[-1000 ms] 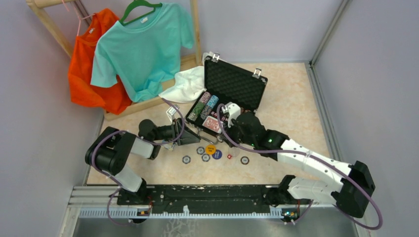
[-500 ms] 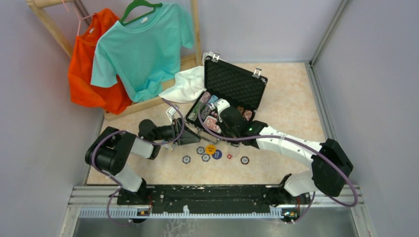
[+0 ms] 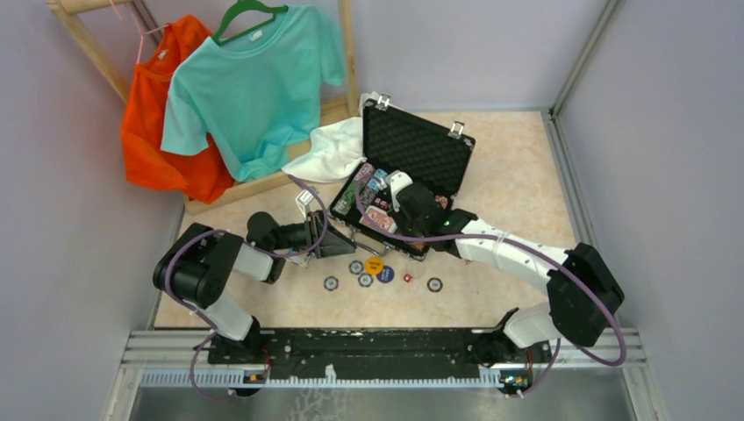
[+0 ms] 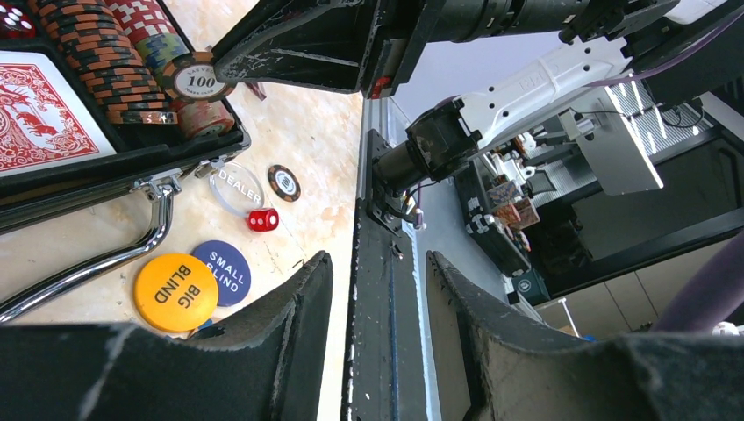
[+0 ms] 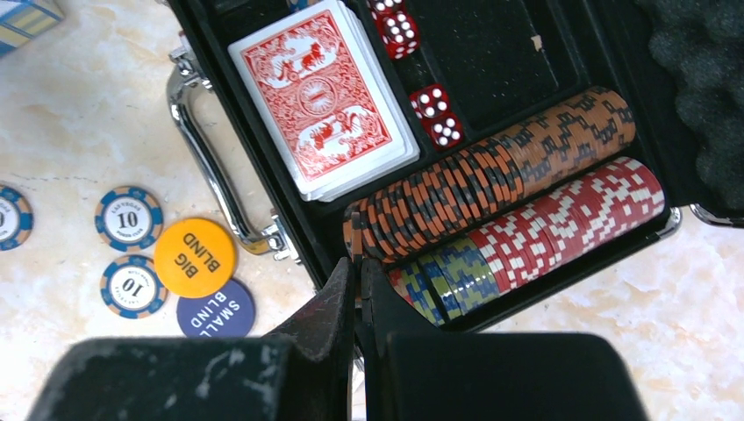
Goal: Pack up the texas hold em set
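The black case (image 3: 412,149) stands open with its foam lid up. Its tray (image 5: 491,53) holds a red card deck (image 5: 320,96), red dice (image 5: 436,114) and rows of orange chips (image 5: 491,175) and red chips (image 5: 570,215). My right gripper (image 5: 358,263) hangs over the near end of the orange row, shut on a thin orange chip held edge-on. On the floor in front lie the big blind button (image 5: 194,257), the small blind button (image 5: 213,309), a clear dealer button (image 4: 239,186), a red die (image 4: 262,219) and blue-rimmed chips (image 5: 129,218). My left gripper (image 4: 377,263) lies open and empty by the case handle (image 5: 206,158).
A white cloth (image 3: 329,149) lies left of the case lid. A teal shirt (image 3: 254,88) and an orange shirt (image 3: 153,123) hang on a wooden rack (image 3: 346,53) at the back left. The black base rail (image 3: 351,342) runs along the near edge. Grey walls close in both sides.
My right arm has shifted forward over the tray, still shut. The left arm and the loose pieces on the floor have not moved.
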Tool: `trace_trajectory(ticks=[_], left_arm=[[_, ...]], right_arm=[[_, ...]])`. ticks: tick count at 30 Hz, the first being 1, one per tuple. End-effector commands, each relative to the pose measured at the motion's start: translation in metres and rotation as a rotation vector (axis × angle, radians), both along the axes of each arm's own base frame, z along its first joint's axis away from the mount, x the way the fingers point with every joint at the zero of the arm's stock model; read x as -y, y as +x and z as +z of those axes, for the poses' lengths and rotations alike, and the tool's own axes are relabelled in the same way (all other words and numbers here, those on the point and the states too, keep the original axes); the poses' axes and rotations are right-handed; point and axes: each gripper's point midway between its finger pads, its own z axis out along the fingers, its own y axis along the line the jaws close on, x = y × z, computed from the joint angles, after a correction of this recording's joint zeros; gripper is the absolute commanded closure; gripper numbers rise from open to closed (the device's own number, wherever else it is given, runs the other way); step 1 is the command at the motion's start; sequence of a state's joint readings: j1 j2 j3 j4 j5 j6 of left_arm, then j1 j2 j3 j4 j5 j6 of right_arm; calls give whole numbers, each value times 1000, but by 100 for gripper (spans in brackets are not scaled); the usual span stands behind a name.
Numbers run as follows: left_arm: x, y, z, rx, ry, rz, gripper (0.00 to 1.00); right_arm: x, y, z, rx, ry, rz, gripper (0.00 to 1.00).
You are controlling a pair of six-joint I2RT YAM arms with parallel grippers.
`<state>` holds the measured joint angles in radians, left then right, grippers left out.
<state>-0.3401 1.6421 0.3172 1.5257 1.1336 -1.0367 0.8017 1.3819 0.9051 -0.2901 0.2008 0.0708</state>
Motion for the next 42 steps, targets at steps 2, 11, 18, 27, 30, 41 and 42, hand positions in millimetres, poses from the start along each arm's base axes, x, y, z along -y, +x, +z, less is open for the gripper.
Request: trace_trajectory(ticks=[2,11,18,27,30,41,42], left_arm=[[-3,-5,26,236,-80,2,51],[-3,-5,25,233,-79,0,51],[-3,-6,25,233,-77,-3,50],[-3,-7,24,230,-76,-5,51],[-4,-6,25,229,-77,-4,51],[-4,-7,24,228,-76,-8,51],[-4,-8,25,229,-77,-8,51]], right_arm=[[-21,1,16,27,88,72,100],[-24,-5,4,-6,67,124,100],[-24,-4,-11,-36,35,128,100],[-12,2,-29,-44,-44,73,100],[-6,7,-34,-37,-80,40,100],[3,19,-38,1,-131,-20,100],[4,20,-38,1,-136,-24,100]])
